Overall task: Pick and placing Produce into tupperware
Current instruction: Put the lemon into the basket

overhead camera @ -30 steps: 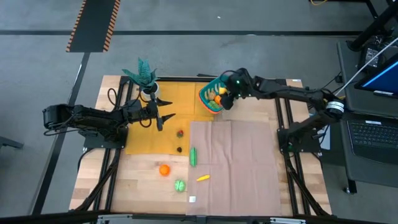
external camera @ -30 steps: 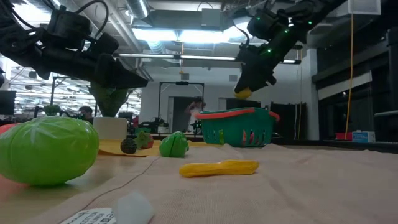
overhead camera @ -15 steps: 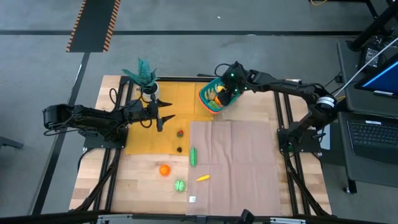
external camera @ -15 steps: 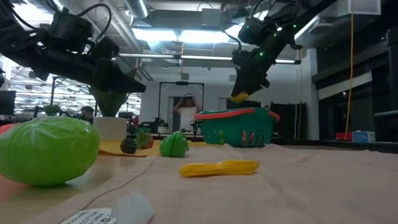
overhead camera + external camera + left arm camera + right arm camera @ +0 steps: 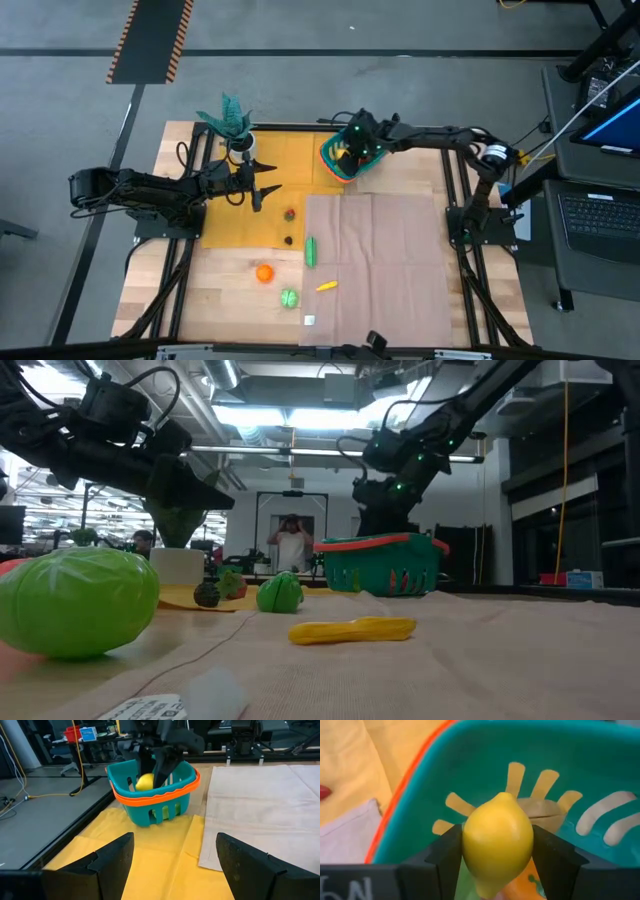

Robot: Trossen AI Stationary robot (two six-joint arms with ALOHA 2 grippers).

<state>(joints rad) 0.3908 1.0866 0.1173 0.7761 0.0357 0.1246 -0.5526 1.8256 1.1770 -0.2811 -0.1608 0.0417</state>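
The tupperware, teal with an orange-red rim, stands at the far middle of the table. My right gripper is lowered into it, shut on a yellow lemon, which also shows in the left wrist view. Other produce lies on the basket's bottom under the lemon. On the table lie a strawberry, a dark piece, a green cucumber, an orange, a green round piece and a yellow piece. My left gripper hovers open over the yellow mat. My right gripper pinches the lemon's two rounded sides between its two fingers. The fingers slant down from the table's right side, and the lemon's long axis lies along them. The lemon hangs inside the tupperware's walls, above the slotted bottom.
A teal potted plant in a white pot stands at the far left by the yellow mat. A beige cloth covers the table's right half. A white tag lies near the front edge. A person stands in the room behind.
My right gripper has gone down and toward the table's left edge with the lemon, tipping more steeply. The lemon, earlier above the tupperware's rim, is now down inside the basket.
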